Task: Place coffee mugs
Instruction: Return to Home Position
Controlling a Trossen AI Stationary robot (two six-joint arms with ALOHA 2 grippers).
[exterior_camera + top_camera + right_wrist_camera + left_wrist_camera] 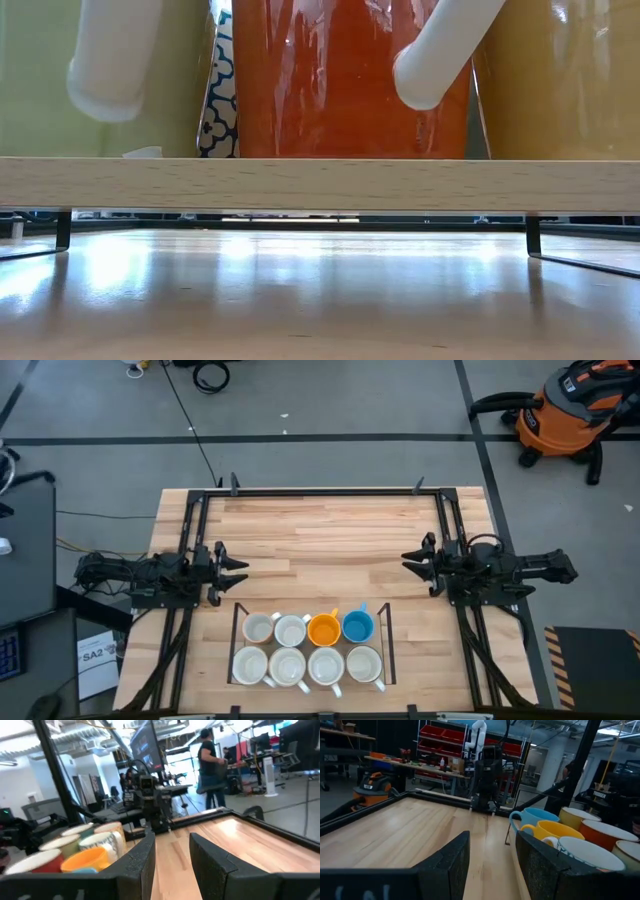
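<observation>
Eight coffee mugs stand upright in two rows in a black-framed tray (236, 645) at the table's near middle. Most are white or cream, with an orange one (324, 629) and a blue one (357, 626) in the far row. The low view shows a red-brown mug (350, 80) and white handles (110, 60) above the tray's wooden board (320, 183). My left gripper (238, 568) (492, 865) stands open at the table's left, pointing level toward the right. My right gripper (410, 563) (172, 860) stands open at the table's right, facing it. Neither has anything between its fingers.
Black frame rails (320, 491) run along the table's far and side edges. Bare wood (320, 550) lies between the two grippers and toward the far edge. An orange shop vacuum (570, 410) stands on the floor beyond the far right corner. A person (210, 765) stands in the room behind.
</observation>
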